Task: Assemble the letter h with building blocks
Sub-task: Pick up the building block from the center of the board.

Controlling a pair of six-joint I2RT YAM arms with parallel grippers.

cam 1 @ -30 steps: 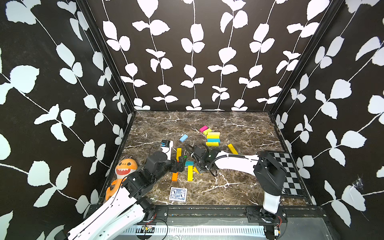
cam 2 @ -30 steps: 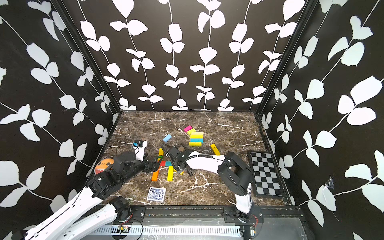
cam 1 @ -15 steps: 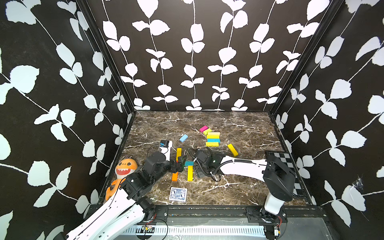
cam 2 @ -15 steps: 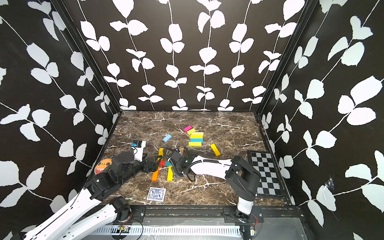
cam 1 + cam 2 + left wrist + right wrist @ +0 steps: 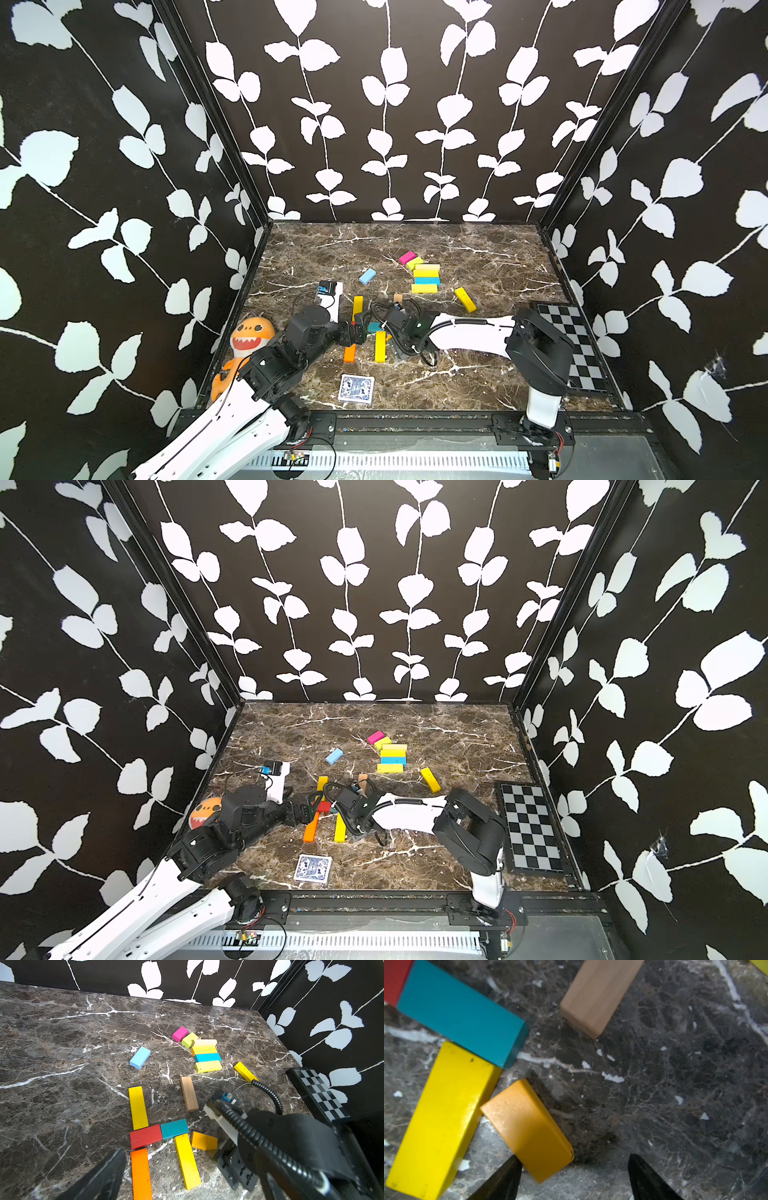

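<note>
Building blocks (image 5: 426,279), painted wood, lie flat on the marble table (image 5: 478,257). Five form the letter near the front, between the arms: yellow stem block (image 5: 138,1108) end-on to a red block (image 5: 145,1136), a long orange block (image 5: 141,1174) carrying the stem on below, a teal block (image 5: 174,1128) butted to the red as the arch, and a yellow leg block (image 5: 187,1161) dropping from the teal, splayed a little outward. One short amber block (image 5: 527,1128) lies askew just beside that leg, a corner touching it or very nearly. Spares sit further back: tan block (image 5: 189,1093), light blue block (image 5: 140,1057), pink block (image 5: 180,1033), a row of yellow and cyan, and a stray yellow block (image 5: 245,1071). The right gripper (image 5: 575,1178) hangs low over the amber block with jaws apart, holding nothing; one fingertip (image 5: 508,1176) is at the block's end, the other well clear. The left gripper (image 5: 358,332) waits at the stem side, spread fully wide and empty. By my judgement the h already reads, and the step in hand is dealing with the amber piece. Squaring it or lifting it away calls for a grip across its narrow sides without nudging the leg, which also wants straightening. Bystanders are a card deck (image 5: 356,388), a shark plush (image 5: 249,336) and a chequered board (image 5: 569,345).
</note>
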